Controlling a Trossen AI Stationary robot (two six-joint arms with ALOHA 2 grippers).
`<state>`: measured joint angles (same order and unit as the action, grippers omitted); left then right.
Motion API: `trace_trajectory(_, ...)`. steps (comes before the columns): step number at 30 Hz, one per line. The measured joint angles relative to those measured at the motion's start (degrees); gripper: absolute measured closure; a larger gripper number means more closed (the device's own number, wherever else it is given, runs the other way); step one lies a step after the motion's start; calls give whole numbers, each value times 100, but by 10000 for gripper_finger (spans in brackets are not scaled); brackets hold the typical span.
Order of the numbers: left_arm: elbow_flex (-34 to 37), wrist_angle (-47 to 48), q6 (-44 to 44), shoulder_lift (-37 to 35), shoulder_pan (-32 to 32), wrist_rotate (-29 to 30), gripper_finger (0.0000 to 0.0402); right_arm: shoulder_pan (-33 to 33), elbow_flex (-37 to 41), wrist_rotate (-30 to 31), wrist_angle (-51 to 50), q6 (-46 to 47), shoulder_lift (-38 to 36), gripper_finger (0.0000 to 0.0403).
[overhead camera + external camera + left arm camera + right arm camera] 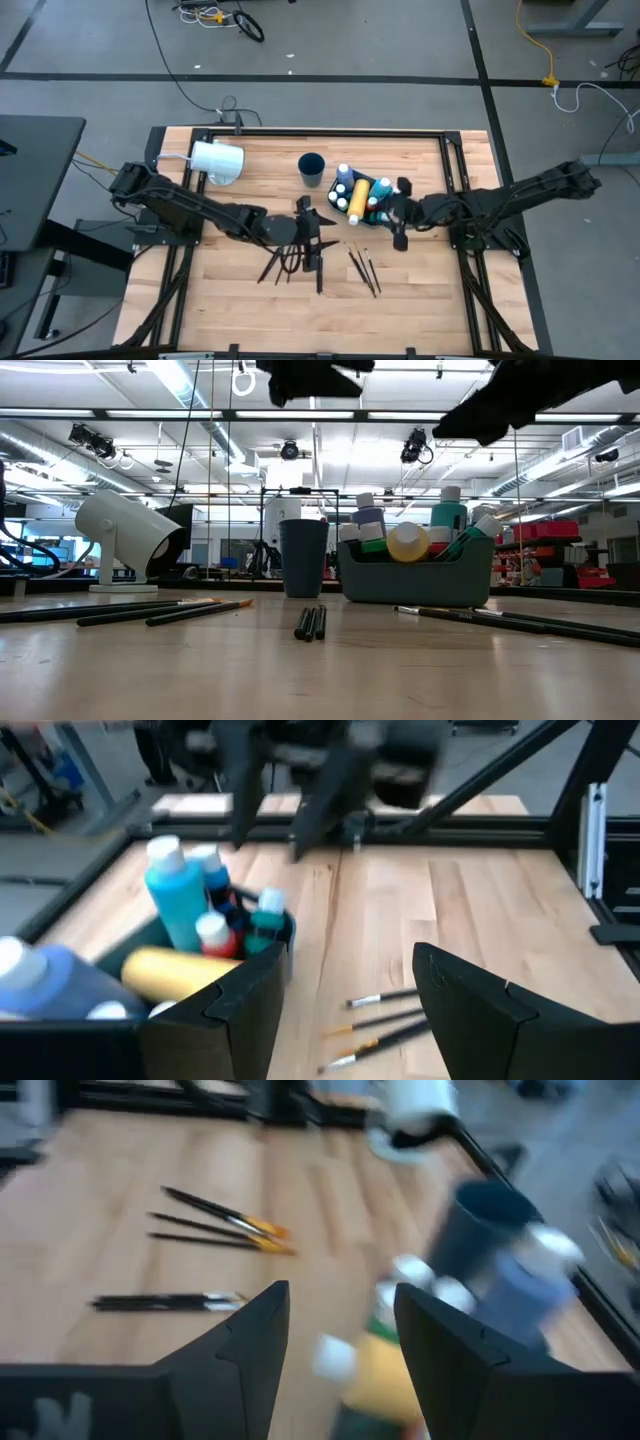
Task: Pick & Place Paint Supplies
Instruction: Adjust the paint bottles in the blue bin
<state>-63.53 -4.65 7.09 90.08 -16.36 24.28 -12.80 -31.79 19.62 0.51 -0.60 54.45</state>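
The paint bottles [360, 192] stand packed in a dark bin [383, 186] toward the table's [420, 290] far right, beside a dark cup [311, 169]. Brushes lie loose on the wood: one bunch [363, 268] right of centre, another [282, 262] left of centre. The right pincer [400, 213] hangs over the bin's edge, fingers spread, holding nothing. The left pincer [318, 232] hovers above the left brushes, fingers also spread and empty. A white lamp [217, 161] lies at the far left.
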Motion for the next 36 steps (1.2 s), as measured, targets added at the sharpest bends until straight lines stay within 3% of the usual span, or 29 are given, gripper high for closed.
trace_trajectory(4,130,-47,147,0,67,-7,173,-296,0,-76,668,-723,612,218)
trace_trajectory(10,175,-48,94,0,72,-1,173,-535,2,404,1458,-1668,1636,212)
trace_trajectory(18,175,-147,56,0,77,3,173,-535,2,763,2061,-2197,2770,180)
trace_trajectory(21,175,-217,-83,0,83,1,173,-484,0,1174,2293,-2435,3128,164)
trace_trajectory(29,175,-295,-459,0,83,2,173,-264,-20,1862,2306,-2697,3651,147)
trace_trajectory(36,175,-293,-457,0,83,1,173,-95,-26,2080,2489,-2423,3688,173)
